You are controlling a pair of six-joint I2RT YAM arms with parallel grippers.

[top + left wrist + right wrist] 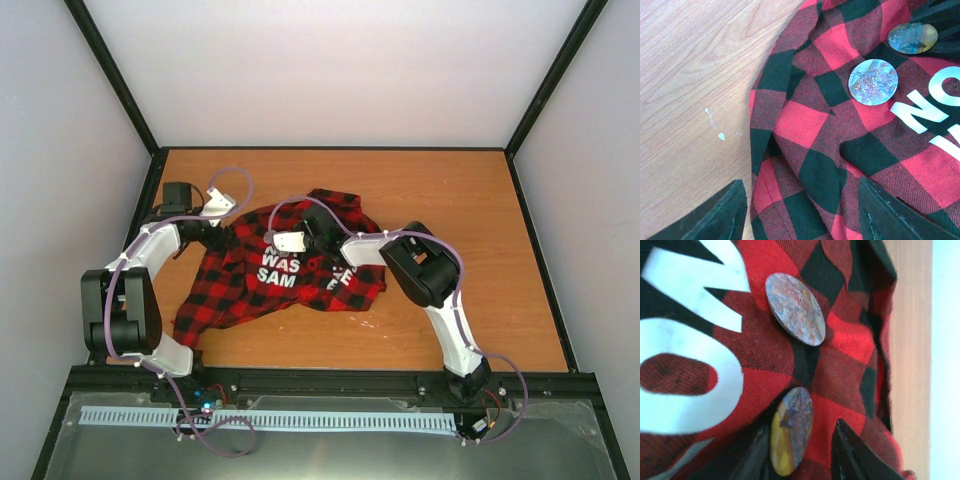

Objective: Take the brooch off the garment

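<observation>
The garment point(290, 275), a red-and-black checked shirt with white letters, lies crumpled on the table. Two round mottled brooches are on it. One brooch point(791, 437), bluish with yellow, stands between my right gripper's point(802, 432) fingers. The left finger is close against it and a strip of cloth shows before the right finger. That same brooch point(912, 38) shows in the left wrist view beside dark fingers. The other brooch point(795, 308) point(873, 82) sits free near the letters. My left gripper point(802, 220) is open, straddling a fold at the shirt's edge.
The wooden table point(450, 200) is walled in by white panels with black corner posts point(550, 90). Small white marks point(715, 125) sit on the wood left of the shirt. The right arm point(430, 275) reaches over the shirt's right part.
</observation>
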